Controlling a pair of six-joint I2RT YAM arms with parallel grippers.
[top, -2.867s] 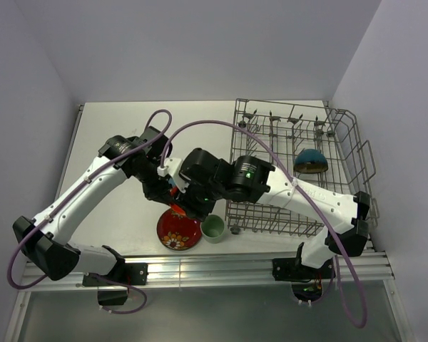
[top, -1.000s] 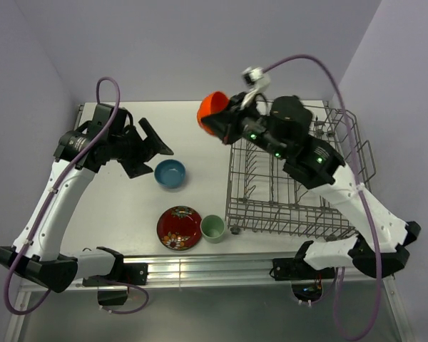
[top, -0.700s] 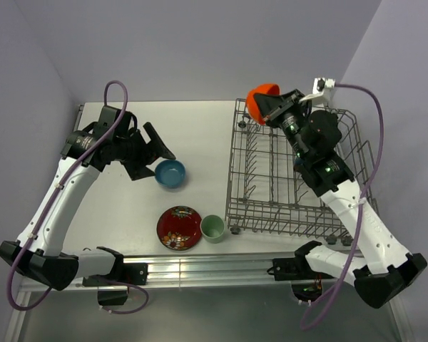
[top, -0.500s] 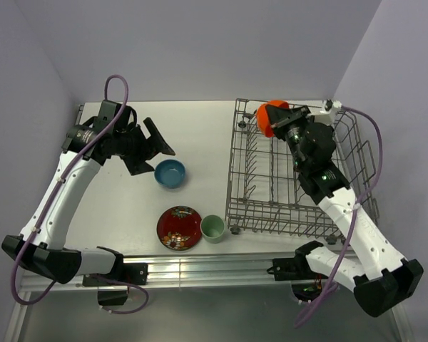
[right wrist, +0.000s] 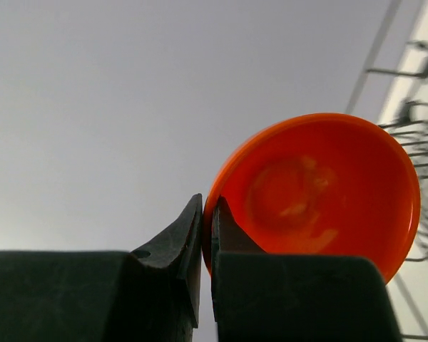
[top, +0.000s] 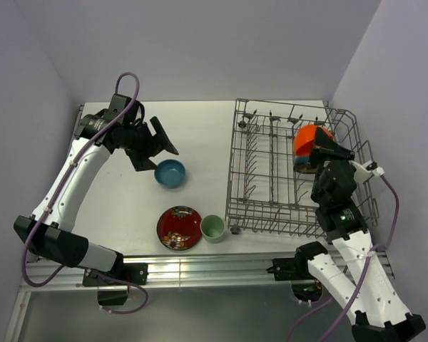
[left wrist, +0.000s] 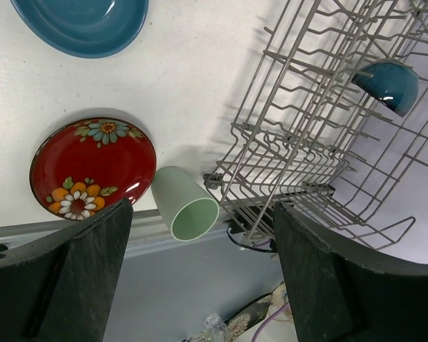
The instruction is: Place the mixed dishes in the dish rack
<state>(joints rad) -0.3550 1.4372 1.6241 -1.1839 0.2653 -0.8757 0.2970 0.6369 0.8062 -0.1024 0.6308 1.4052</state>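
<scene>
My right gripper (top: 322, 147) is shut on the rim of the orange-red bowl (top: 307, 137), holding it on edge over the right side of the grey wire dish rack (top: 260, 174). In the right wrist view both jaws (right wrist: 207, 217) pinch the bowl's (right wrist: 321, 189) rim. A teal-and-dark bowl (left wrist: 389, 83) leans in the rack, mostly hidden in the top view (top: 302, 166). My left gripper (top: 152, 146) hangs open above the blue bowl (top: 170, 173), holding nothing. On the table lie the red patterned plate (top: 179, 228) and the pale green cup (top: 212, 228).
The left wrist view looks down on the blue bowl (left wrist: 82, 25), plate (left wrist: 93, 167), cup (left wrist: 185, 203) and rack corner (left wrist: 299, 149). The cup stands close to the rack's near-left wheel (top: 234, 229). Walls close in the table at left, back and right.
My right arm has carried the orange-red bowl from above the rack's far-left corner across to its right side. The left arm shifted slightly back, now open over the blue bowl.
</scene>
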